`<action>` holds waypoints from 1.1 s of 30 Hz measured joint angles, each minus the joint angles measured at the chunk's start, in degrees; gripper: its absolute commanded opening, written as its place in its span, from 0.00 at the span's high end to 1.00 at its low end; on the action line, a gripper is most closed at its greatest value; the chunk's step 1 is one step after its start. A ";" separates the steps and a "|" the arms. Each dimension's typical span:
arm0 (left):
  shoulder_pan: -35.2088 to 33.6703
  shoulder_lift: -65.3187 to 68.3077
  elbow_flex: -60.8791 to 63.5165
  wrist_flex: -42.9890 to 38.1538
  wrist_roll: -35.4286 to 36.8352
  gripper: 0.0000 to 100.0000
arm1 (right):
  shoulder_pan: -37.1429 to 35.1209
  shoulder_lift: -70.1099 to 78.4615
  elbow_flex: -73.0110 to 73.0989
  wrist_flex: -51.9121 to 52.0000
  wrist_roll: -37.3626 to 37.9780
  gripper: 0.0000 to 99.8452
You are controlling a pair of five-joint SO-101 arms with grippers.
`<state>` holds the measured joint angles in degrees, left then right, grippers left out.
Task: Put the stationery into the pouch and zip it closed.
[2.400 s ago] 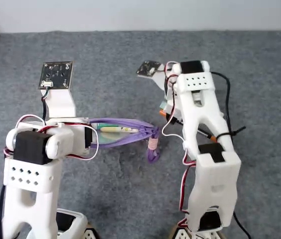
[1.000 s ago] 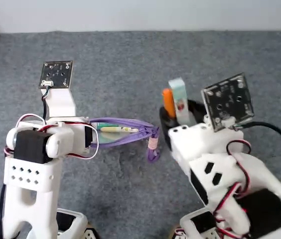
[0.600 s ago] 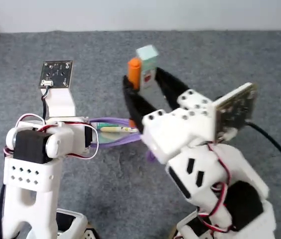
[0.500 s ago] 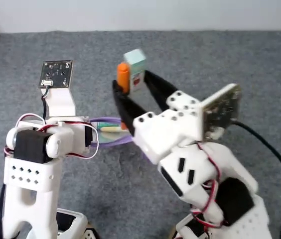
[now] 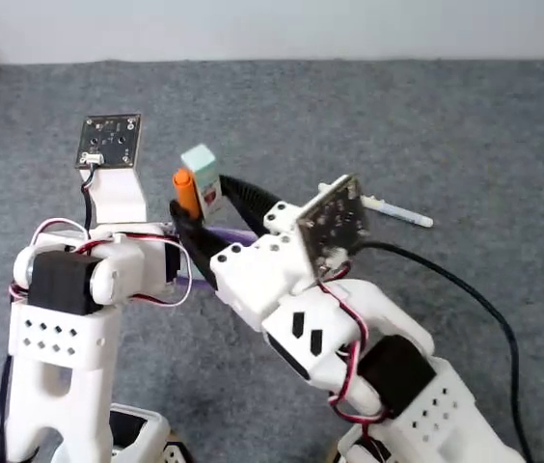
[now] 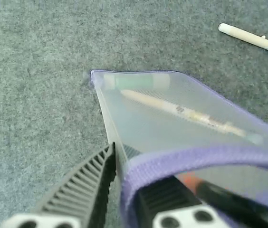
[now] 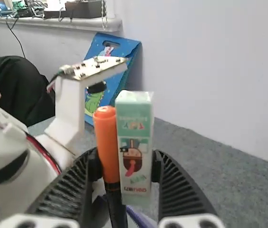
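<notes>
My left gripper point(image 6: 117, 159) is shut on the end edge of a translucent pouch point(image 6: 172, 118) with a purple zipper band point(image 6: 205, 159). Inside lie a pale pen point(image 6: 186, 113) and a green-and-white stick point(image 6: 134, 81). My right gripper point(image 7: 124, 164) is shut on an orange marker point(image 7: 107, 142) and a mint eraser box point(image 7: 134, 142), both held upright. In the high view the right gripper point(image 5: 200, 207) hovers over the pouch point(image 5: 236, 234), close to the left arm's wrist point(image 5: 118, 270). A white pen point(image 5: 388, 210) lies on the carpet to the right.
Grey carpet point(image 5: 465, 125) covers the table. The right arm's body point(image 5: 330, 328) crosses in front of the pouch and hides most of it. The left arm's camera board point(image 7: 93, 66) stands close beside the held items. The white pen point(image 6: 250, 38) lies beyond the pouch.
The right arm has swung left with the marker and eraser box, from beside the pouch's zipper end to above it near the left gripper. The white pen is now uncovered. The left arm kept still.
</notes>
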<state>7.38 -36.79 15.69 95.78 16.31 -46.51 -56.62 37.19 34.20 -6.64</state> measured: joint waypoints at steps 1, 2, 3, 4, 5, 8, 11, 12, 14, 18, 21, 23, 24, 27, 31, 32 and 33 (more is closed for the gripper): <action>0.00 0.09 0.00 0.00 0.00 0.99 | 0.00 0.00 0.88 0.00 0.00 0.99; 0.00 0.09 0.00 0.00 0.00 0.99 | 0.00 0.00 1.76 0.00 0.00 0.99; 0.00 0.09 0.00 0.00 0.00 0.99 | 0.00 0.00 2.73 0.00 0.00 0.99; 0.00 0.09 0.00 0.00 0.00 0.99 | 0.00 0.00 3.78 0.00 0.00 0.99; 0.00 0.09 0.00 0.00 0.00 0.99 | 0.00 0.00 4.84 -0.09 0.00 0.99; 0.00 0.09 0.00 0.00 0.00 0.99 | 0.00 -1.14 8.00 -0.09 0.00 0.99; 0.00 0.09 0.00 0.00 0.00 0.99 | 0.00 -4.92 11.52 -0.09 0.00 0.99; 0.00 0.09 0.00 0.00 0.00 0.99 | 0.00 -6.24 12.66 -0.09 0.00 0.99; 0.00 0.09 0.00 0.00 0.00 0.99 | 0.00 -9.14 14.77 -0.09 0.79 0.99; 0.00 0.09 0.00 -0.18 0.00 0.99 | -0.18 -12.31 18.37 -0.09 3.69 0.99; 0.00 0.09 0.00 -0.18 0.00 0.99 | -0.18 -13.63 18.90 -0.09 4.22 0.99; 0.00 0.09 0.00 -0.18 0.00 0.99 | -0.53 -13.63 18.90 -0.09 4.22 0.99; 0.00 0.09 0.00 -0.18 0.00 0.99 | -0.88 -13.63 18.90 -0.09 4.22 0.99; 0.00 0.09 0.00 -0.18 0.00 0.99 | -1.49 -13.63 19.69 0.26 4.22 0.91; 0.00 0.09 0.00 -0.18 0.00 0.99 | -1.76 -13.63 20.22 4.66 5.01 0.75; 0.09 0.09 0.00 -0.18 0.00 0.99 | -2.20 -13.63 20.22 5.89 5.45 0.73; 0.09 0.09 0.00 -0.18 0.00 0.99 | -2.29 -13.80 20.22 6.68 5.80 0.74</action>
<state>7.47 -36.70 15.69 95.60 16.31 -48.79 -70.42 57.41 40.88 -0.84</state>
